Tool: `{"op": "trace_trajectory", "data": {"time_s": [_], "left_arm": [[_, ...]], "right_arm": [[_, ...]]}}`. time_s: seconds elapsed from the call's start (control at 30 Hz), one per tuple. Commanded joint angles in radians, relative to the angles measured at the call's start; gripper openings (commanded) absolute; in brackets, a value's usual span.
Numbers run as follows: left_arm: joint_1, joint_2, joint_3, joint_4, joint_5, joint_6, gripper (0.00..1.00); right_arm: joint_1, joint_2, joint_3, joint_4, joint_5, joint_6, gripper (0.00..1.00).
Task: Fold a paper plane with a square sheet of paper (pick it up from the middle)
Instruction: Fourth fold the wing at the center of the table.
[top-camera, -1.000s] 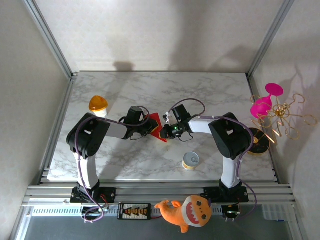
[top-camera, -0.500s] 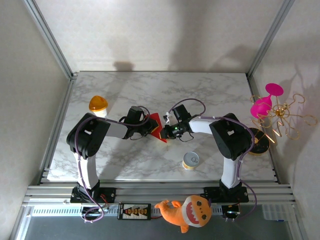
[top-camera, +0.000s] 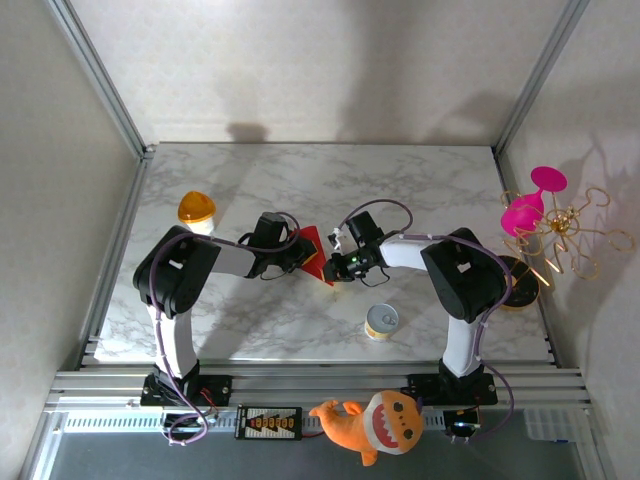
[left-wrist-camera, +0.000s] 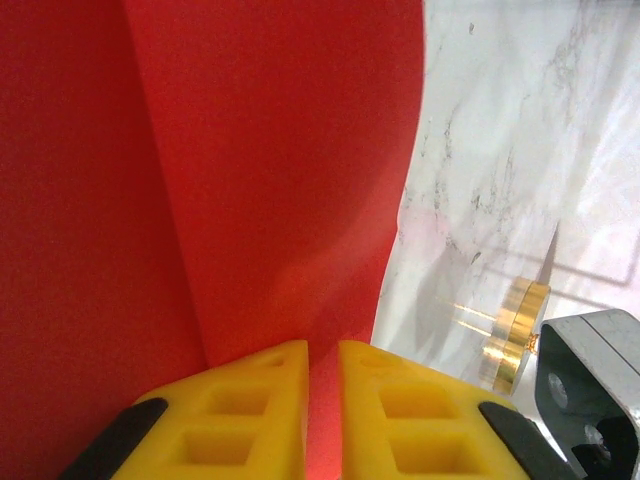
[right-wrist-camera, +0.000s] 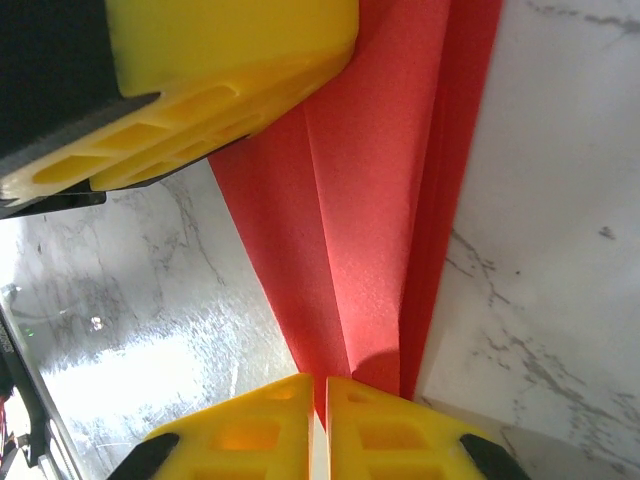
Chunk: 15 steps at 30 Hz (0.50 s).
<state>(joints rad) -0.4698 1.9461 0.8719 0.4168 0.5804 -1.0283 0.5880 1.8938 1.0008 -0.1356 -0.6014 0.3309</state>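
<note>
One folded red paper (top-camera: 316, 250), pinched by both left jaws and right jaws; one tin (top-camera: 381, 321), one plush shark (top-camera: 375, 424); marble counter (top-camera: 300, 180), grey walls (top-camera: 300, 70).

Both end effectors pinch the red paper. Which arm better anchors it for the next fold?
Probably left: the left end effector grips the red paper at its broad part; the right end effector pinches the narrow end.

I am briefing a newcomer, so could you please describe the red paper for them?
On the marble table, look to the middle, where the two arms meet. Pinched there between the left gripper and the right gripper is the red paper. It is thin, creased and pointed, unlike the round yellow tin nearby.
</note>
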Motion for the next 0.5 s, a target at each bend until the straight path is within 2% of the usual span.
{"op": "trace_trajectory", "data": {"time_s": [0.0,0.33,0.47], "left_arm": [[-0.007,0.101,-0.044,-0.223,-0.132,0.039,0.16],[-0.009,0.100,-0.042,-0.223,-0.131,0.040,0.16],[-0.009,0.097,-0.042,-0.225,-0.131,0.043,0.16]], "right_arm": [[0.007,-0.024,-0.030,-0.067,0.010,-0.019,0.14],[0.007,-0.018,-0.067,-0.079,0.030,-0.032,0.14],[0.006,-0.081,-0.047,-0.040,0.012,-0.015,0.14]]}}
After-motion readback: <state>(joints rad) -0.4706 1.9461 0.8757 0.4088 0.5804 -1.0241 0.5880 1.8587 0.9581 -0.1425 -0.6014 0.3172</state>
